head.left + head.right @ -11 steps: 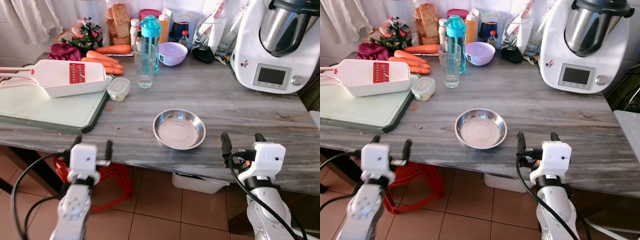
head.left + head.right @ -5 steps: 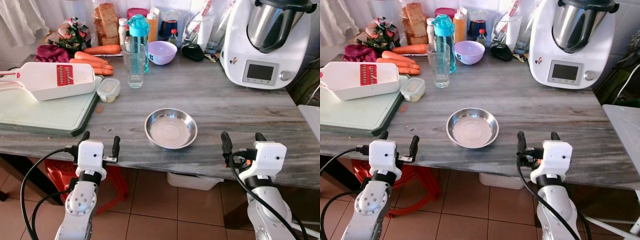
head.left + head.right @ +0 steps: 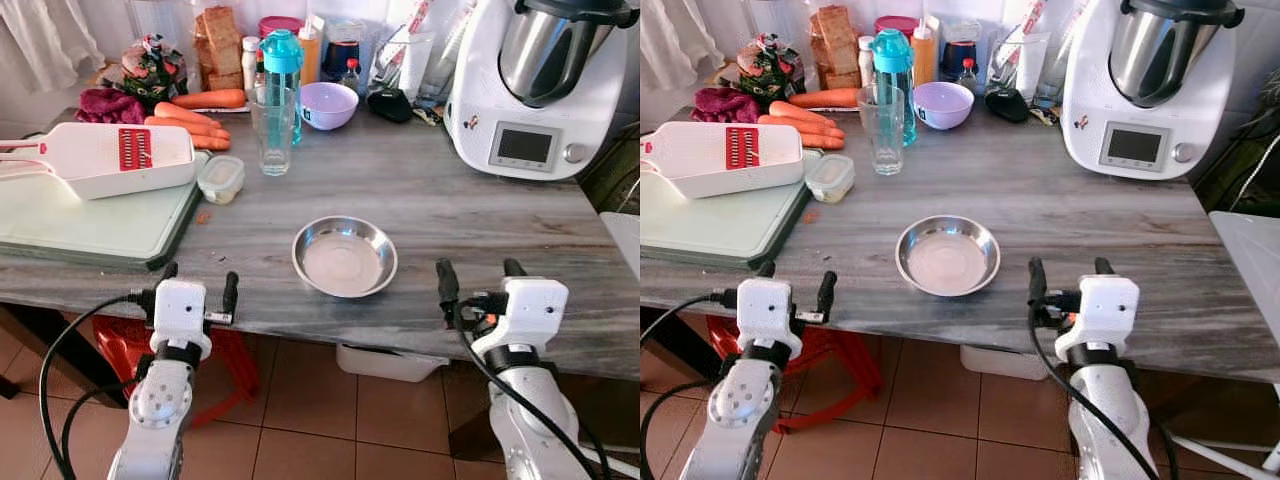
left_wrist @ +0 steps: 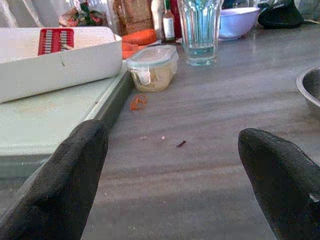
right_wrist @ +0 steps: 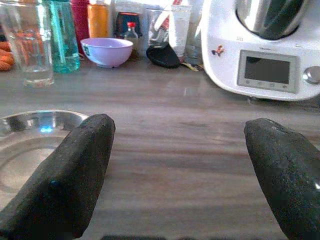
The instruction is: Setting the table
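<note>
Since half a second ago the whole scene has slid only slightly, so the head camera has barely shifted and nothing on the desk point(image 3: 470, 215) has been moved; both grippers hold much the same posts at the near edge.

Far left, a pale green cutting board point(image 3: 90, 225) lies on the desk with a white slicer point(image 3: 110, 158) with a red blade insert resting on it. Behind it sit carrots point(image 3: 195, 122). Just off the board's right edge is a small lidded container point(image 3: 221, 179), and beyond that a clear drinking glass point(image 3: 272, 130) stands upright, a teal bottle point(image 3: 282, 62) right behind it.

Down front, the left gripper point(image 3: 197, 292) hovers at the desk's near edge, empty, fingers point(image 4: 65, 185) spread wide, with bare desk between them in the left wrist view.

Centre now: the steel bowl point(image 3: 344, 256) sits upright and empty on the desk, between the two grippers and a little beyond them, touched by neither. Further back is a lilac bowl point(image 3: 330, 104).

On the right, the right gripper point(image 3: 476, 283) hovers at the near edge too, fingers point(image 5: 70, 172) also wide apart and holding nothing, the steel bowl just beside its left finger in the wrist view. At the back right stands a white kitchen machine point(image 3: 545, 85) with a steel jug.
</note>
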Robot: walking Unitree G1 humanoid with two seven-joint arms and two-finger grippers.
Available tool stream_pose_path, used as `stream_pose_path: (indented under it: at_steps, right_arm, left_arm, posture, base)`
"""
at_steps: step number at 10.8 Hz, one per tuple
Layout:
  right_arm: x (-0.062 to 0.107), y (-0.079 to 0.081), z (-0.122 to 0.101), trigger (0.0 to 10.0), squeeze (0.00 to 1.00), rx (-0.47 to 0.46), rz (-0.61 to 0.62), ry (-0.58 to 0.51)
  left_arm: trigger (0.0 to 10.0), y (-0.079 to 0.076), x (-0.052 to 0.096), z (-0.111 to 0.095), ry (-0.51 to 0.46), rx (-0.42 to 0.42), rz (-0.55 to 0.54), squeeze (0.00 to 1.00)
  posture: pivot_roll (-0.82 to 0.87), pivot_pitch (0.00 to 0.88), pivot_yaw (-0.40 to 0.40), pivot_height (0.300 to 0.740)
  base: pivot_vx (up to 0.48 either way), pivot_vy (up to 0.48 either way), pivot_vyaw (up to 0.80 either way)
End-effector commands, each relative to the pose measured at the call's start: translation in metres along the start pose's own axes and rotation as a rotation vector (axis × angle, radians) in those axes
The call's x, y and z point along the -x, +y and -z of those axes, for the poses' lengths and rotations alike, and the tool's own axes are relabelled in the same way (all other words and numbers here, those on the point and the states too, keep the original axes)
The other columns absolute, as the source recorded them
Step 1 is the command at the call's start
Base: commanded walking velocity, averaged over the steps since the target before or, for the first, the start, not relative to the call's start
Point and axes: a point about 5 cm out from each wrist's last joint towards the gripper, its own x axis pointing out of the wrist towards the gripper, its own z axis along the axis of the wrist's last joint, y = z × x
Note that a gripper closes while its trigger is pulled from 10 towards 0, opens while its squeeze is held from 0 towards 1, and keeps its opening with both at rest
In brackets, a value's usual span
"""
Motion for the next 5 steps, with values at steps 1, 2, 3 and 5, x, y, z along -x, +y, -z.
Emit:
stream_pose_path:
  at_steps: [1,2,3,5]
  right_arm:
    - [-0.0011,0.0002,0.0001,10.0,0.0,0.004,0.003,0.002]
    - [-0.0016,-0.0009,0.0001,10.0,0.0,0.002,0.011,0.0]
    - [-0.0023,-0.0028,0.0002,10.0,0.0,0.001,0.021,-0.001]
    - [-0.0048,-0.0044,-0.0002,10.0,0.0,-0.004,0.036,-0.004]
  left_arm:
    - [10.0,0.0009,-0.0021,-0.0025,-0.003,-0.003,0.006,0.0]
    - [10.0,0.0002,-0.0035,-0.003,-0.003,-0.002,0.011,0.0]
    - [10.0,-0.0003,-0.0045,-0.0031,-0.002,-0.003,0.017,0.0]
    - [10.0,0.0003,-0.007,-0.0033,0.001,-0.004,0.019,0.0]
  posture:
    - [0.06,0.061,-0.035,0.74]
    - [0.06,0.06,-0.033,0.74]
    - [0.05,0.058,-0.03,0.74]
    - [0.06,0.054,-0.028,0.74]
  base:
    - [0.0,0.0,0.0]
    - [-0.27,0.0,0.0]
    - [-0.266,0.0,0.0]
    - [-0.283,0.0,0.0]
